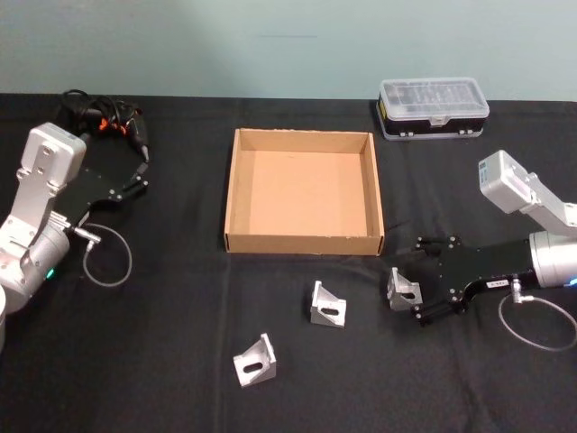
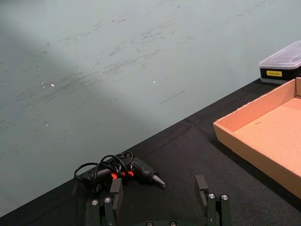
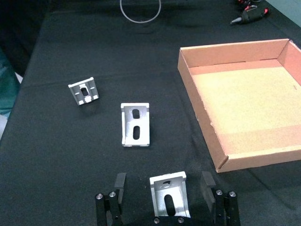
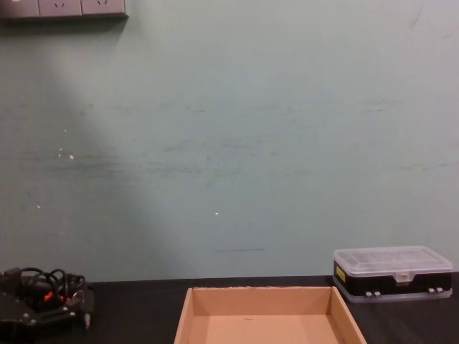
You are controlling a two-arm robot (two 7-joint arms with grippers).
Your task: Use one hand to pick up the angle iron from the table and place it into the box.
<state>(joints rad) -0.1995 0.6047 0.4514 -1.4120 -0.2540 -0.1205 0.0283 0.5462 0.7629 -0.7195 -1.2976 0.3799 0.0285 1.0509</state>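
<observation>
Right wrist view has the right claw (image 3: 162, 181) spread wide, a finger on each side of one angle iron (image 3: 168, 197) standing on the desk (image 3: 70, 155) near the box (image 3: 200, 110) front corner, seemingly placed to pinch it; the left claw (image 2: 159, 183) sits open and idle at the desk's left side

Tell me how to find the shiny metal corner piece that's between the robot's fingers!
Start at the cardboard box in the middle of the black table. Off its front right corner, one angle iron sits between the right gripper's open fingers. The other two angle irons lie farther left with nothing around them; the left gripper is parked far left.
</observation>
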